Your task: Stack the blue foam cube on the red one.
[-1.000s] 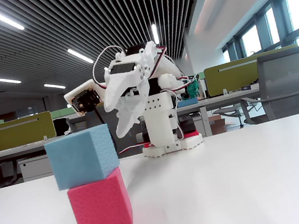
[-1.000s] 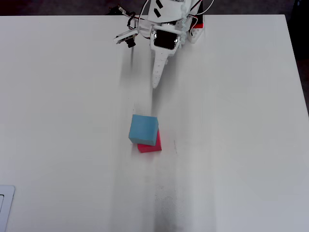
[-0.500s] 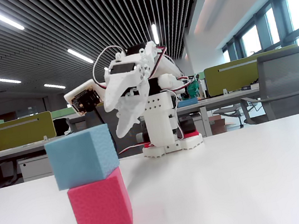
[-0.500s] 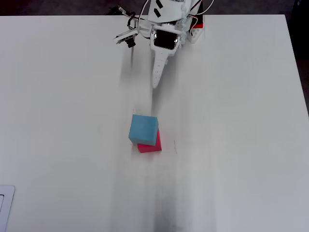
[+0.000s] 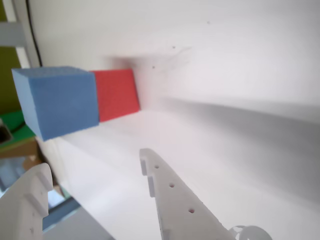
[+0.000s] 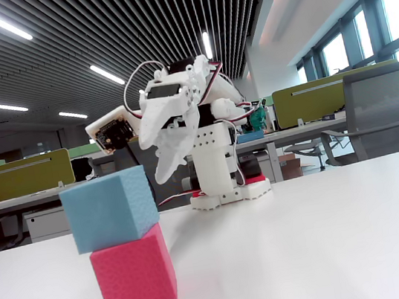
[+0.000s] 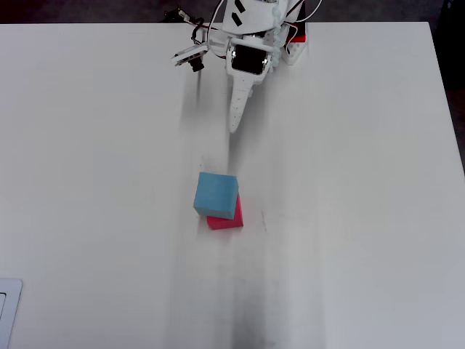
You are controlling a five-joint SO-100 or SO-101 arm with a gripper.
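Nothing is seen to shift over the last second: the blue cube (image 6: 111,208) sits exactly where it was, resting on the red cube (image 6: 134,274), and the arm is just as still, folded back by its base. The stack is judged done and holding. The blue cube is set a little off, overhanging towards the far left in the overhead view (image 7: 216,195), with a strip of the red cube (image 7: 234,218) showing at its near right. The claw (image 7: 233,125) is empty and slightly parted, gripping nothing, with both fingers seen apart in the wrist view (image 5: 95,182). The stack lies well apart from it, nearer on the worktop (image 7: 349,218).
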